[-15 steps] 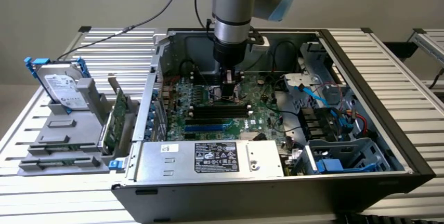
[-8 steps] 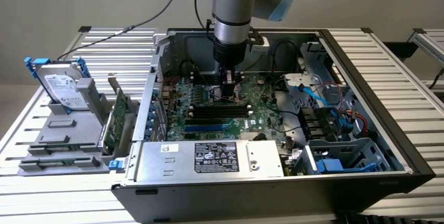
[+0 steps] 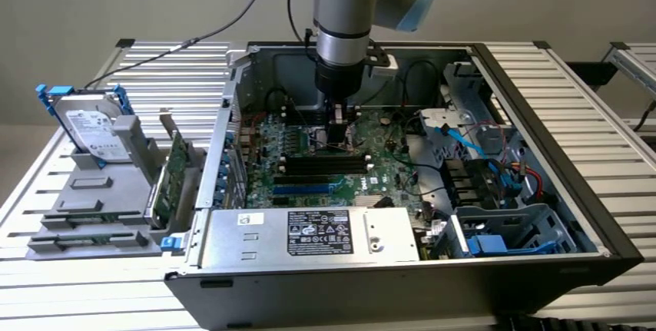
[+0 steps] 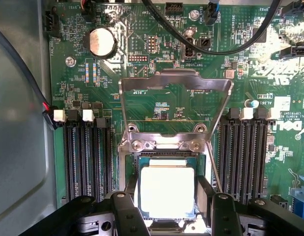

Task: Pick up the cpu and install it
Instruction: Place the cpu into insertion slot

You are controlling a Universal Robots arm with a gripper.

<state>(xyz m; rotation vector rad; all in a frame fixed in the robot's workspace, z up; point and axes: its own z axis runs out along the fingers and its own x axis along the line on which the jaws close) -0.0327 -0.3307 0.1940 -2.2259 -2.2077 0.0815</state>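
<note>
Cpu (image 4: 167, 191): silver top facing up, lying flat over the socket on the motherboard (image 4: 162, 49), just below the raised load plate (image 4: 175, 81)
Tool (image 4: 167, 192): fingers (image 4: 128, 206) pressed against two opposite edges of the cpu, clamped on it
Arm: reaching straight down into the open computer case (image 3: 533, 116)
Memory slots (image 4: 88, 152): black rows on both sides of the socket
Counter (image 3: 574, 70): carries the case

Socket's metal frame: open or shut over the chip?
Open. The frame is swung back off the chip, whose silver top lies uncovered.
</note>
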